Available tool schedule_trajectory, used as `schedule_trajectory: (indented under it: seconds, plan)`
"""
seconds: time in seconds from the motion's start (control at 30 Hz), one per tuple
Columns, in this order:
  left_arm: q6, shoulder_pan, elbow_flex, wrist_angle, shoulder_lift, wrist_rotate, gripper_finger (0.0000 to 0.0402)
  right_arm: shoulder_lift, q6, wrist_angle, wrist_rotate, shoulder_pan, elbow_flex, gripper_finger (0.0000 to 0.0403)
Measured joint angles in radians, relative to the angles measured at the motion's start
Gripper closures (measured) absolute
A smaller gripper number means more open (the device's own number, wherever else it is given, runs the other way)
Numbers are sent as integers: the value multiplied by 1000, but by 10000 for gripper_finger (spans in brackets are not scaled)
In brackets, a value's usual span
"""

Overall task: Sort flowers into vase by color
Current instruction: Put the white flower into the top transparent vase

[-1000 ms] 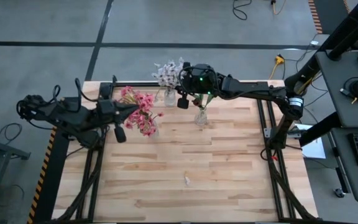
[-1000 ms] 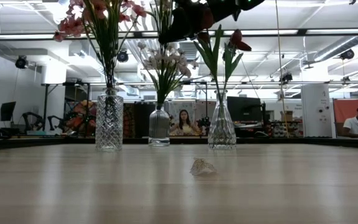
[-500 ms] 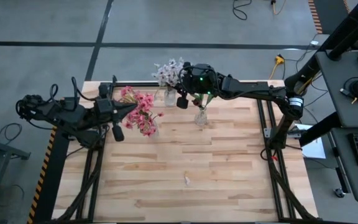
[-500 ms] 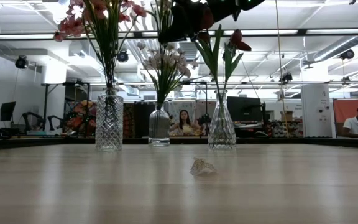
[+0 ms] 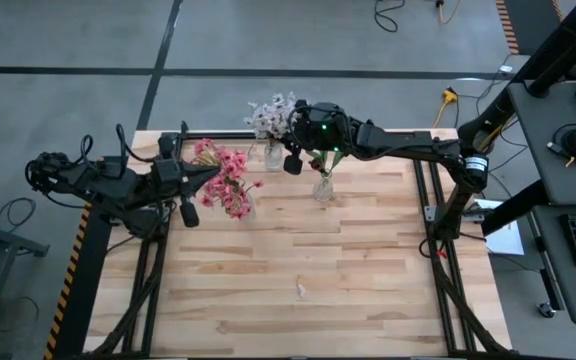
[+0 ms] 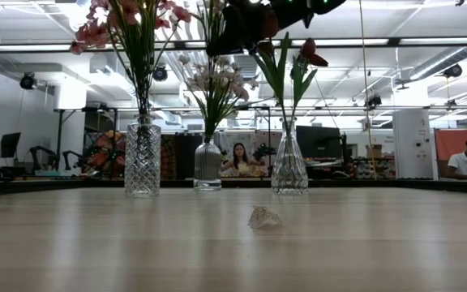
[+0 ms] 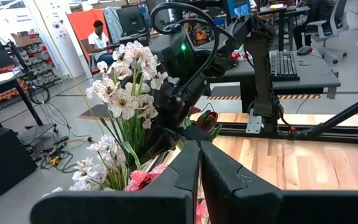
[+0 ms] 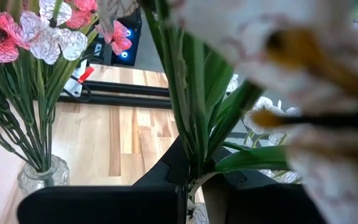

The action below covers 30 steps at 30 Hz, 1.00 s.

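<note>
Three glass vases stand on the table's far half. A cut-glass vase (image 6: 142,158) holds pink blossoms (image 5: 226,180). A middle vase (image 6: 207,166) holds white-lilac blossoms (image 5: 271,115). A third vase (image 6: 289,166) holds dark red tulip blooms (image 6: 310,53). My right gripper (image 8: 194,180) hangs over the middle vase (image 5: 273,155), shut on green stalks. My left gripper (image 7: 199,158) is shut and hovers level beside the pink bunch (image 7: 143,180), fingertips by the blossoms (image 5: 211,178). My right gripper pinches the green stalks (image 8: 194,158) of the white-lilac flowers between its two fingers, well above the vase. The stalks run on past the fingers, with white blossoms (image 8: 303,50) close to the camera. In the low view the stalks (image 6: 210,122) lead down into the middle vase.
A small crumpled scrap (image 6: 264,217) lies on the wood near the table's middle (image 5: 301,290). The near half of the table top (image 5: 298,320) is bare wood. Dark frame rails (image 5: 433,230) run along both sides. People sit in the room behind the table.
</note>
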Motion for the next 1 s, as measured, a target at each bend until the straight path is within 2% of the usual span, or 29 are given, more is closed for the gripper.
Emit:
schedule_trajectory:
  seconds: [1.0]
  plan:
    - [7, 0, -6, -15, 0, 0, 402, 47, -100, 36, 9, 0, -7, 385]
